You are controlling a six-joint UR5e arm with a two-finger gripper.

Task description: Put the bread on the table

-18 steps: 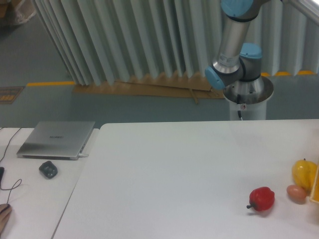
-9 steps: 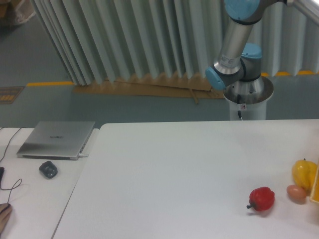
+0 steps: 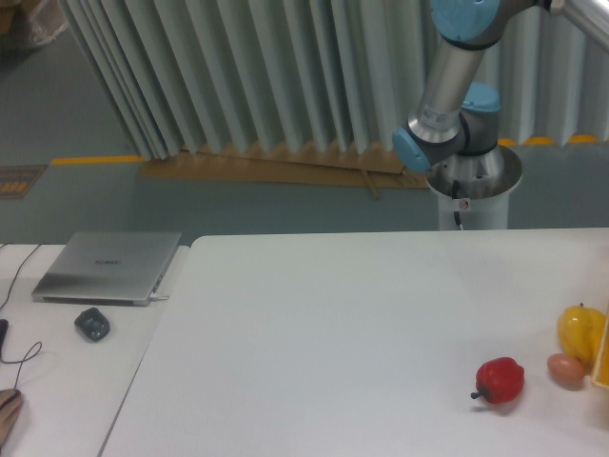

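Bread nowhere in frame; gripper out of frame too, so its opening could not be told. Arm (image 3: 447, 90) rose from base (image 3: 473, 186) at far right, upper links cut by top edge. Table (image 3: 333, 333) carried red pepper (image 3: 500, 380), yellow fruit (image 3: 579, 330), small brown item (image 3: 566, 369) near right. Laptop (image 3: 109, 267) lid logo too faint to read; mouse (image 3: 92, 324) just beside it.

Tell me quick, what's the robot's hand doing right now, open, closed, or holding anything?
Hand: cannot be told. It is out of the picture; only the arm shows, running off the top edge.
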